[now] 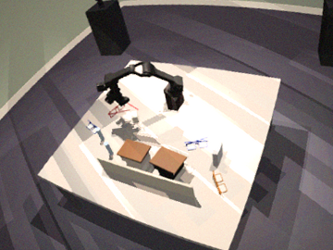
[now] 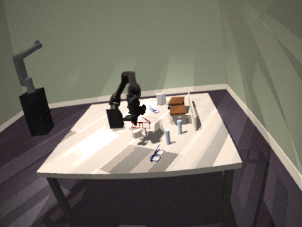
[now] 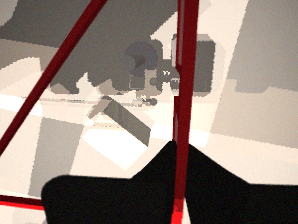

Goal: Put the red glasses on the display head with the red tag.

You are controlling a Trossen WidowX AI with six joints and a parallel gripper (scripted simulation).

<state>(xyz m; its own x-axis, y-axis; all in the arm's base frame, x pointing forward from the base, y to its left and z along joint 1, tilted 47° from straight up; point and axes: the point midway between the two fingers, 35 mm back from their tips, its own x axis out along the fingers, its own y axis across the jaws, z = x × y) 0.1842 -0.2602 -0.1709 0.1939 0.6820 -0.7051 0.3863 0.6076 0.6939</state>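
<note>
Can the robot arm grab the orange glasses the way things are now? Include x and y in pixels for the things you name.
Probably not yet: its gripper [image 1: 124, 103] [image 2: 135, 122] [image 3: 177, 147] is shut on the red glasses [image 1: 116, 110] [image 2: 146, 123] [image 3: 187, 90], and the orange glasses [image 1: 216, 181] lie well away across the table, near an upright white block [image 1: 217, 154] [image 2: 161, 99].

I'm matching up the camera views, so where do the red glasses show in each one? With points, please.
Top: red glasses [image 1: 117, 109] [image 2: 144, 123] [image 3: 187, 75] left of centre, below the black hand [image 1: 123, 103] [image 2: 135, 123] [image 3: 177, 147].
Exterior: near the middle.
Wrist: close up, from the top to the bottom edge.
Shared landmark: the hand, shut on them.
</note>
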